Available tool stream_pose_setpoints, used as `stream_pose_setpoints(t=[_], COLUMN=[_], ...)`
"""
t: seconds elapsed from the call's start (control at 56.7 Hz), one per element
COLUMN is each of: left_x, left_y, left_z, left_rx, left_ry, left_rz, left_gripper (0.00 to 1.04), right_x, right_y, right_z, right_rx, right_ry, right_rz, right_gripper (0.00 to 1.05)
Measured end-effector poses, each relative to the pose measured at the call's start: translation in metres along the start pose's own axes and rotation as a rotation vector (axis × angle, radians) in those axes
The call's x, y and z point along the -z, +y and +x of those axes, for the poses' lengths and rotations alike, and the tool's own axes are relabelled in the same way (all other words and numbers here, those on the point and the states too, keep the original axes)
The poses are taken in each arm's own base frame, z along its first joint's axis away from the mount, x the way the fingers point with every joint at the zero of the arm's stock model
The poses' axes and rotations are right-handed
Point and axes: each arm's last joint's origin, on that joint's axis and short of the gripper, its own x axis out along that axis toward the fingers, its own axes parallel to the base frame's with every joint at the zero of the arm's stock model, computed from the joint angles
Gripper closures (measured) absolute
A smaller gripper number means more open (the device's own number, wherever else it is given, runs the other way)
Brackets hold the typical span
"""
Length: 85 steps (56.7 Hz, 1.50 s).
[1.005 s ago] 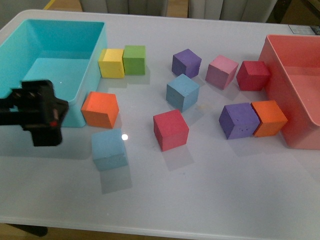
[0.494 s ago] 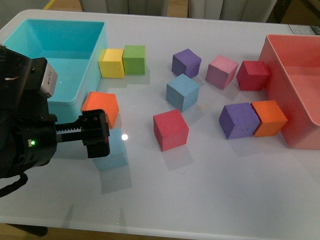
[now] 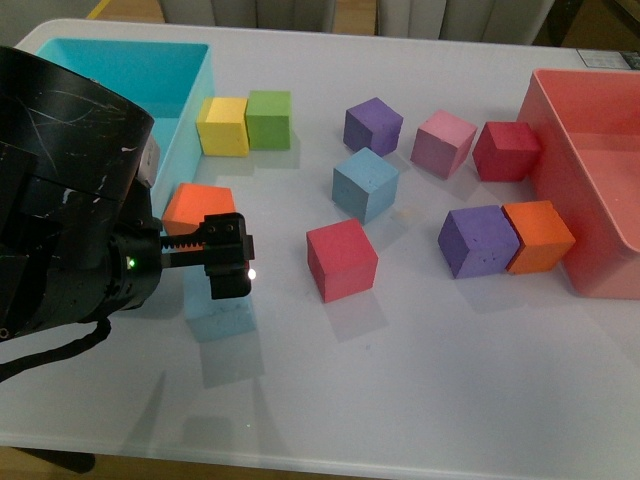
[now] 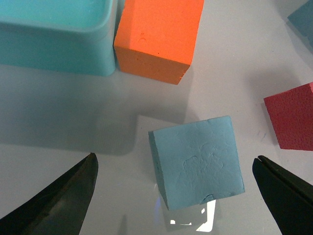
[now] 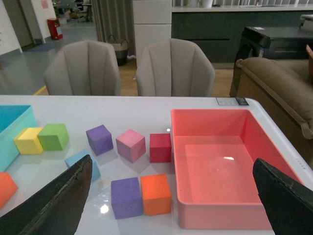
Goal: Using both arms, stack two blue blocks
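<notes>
One blue block [image 4: 195,164] sits untouched between the tips of the wide-open left gripper [image 4: 174,157] (orange block [image 4: 156,34] just beyond); the right gripper [image 5: 171,160], also wide open, holds nothing

Your left gripper [image 3: 230,272] hangs over the nearest cube [image 4: 195,164], which lies just before a neighbour cube [image 3: 198,212] at the left bin's [image 3: 185,110] front corner. The mid-table cube [image 3: 365,184] sits behind the centre cube [image 3: 341,258], well left of the right bin [image 3: 560,150].

Near blue cube [image 4: 195,164]; farther blue cube [image 3: 365,185]
</notes>
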Motion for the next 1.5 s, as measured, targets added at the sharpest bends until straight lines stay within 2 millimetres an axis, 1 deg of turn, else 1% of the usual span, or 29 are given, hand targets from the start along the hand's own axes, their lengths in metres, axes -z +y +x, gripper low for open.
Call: stream_pose_setpoints(t=[0.335,0.599,0.864,1.058,1.357,1.498], left_x=[0.01,0.009,0.008,0.008,0.021,0.022], left_y=[-0.007,-0.014,-0.016,-0.019,-0.021,-0.021], left_z=[0.012,0.021,0.032,0.037,0.045,0.046], left_rx=[-0.019,-0.027,-0.042,-0.043,-0.058,-0.063], left_ry=[0.046,0.055,0.069,0.074,0.112,0.118], left_rz=[0.021,0.018,0.02,0.024,0.04,0.041], left_gripper=[0.09,0.09,0.09,0.09,0.09,0.09], right_x=[0.0,0.0,0.0,0.0,0.0,0.0], right_y=[0.0,0.0,0.0,0.0,0.0,0.0], right_z=[0.0,0.0,0.0,0.0,0.0,0.0], right_rx=[0.0,0.0,0.0,0.0,0.0,0.0], right_ry=[0.0,0.0,0.0,0.0,0.0,0.0], right_rz=[0.0,0.0,0.0,0.0,0.0,0.0], right_gripper=[0.09,0.09,0.09,0.09,0.09,0.09])
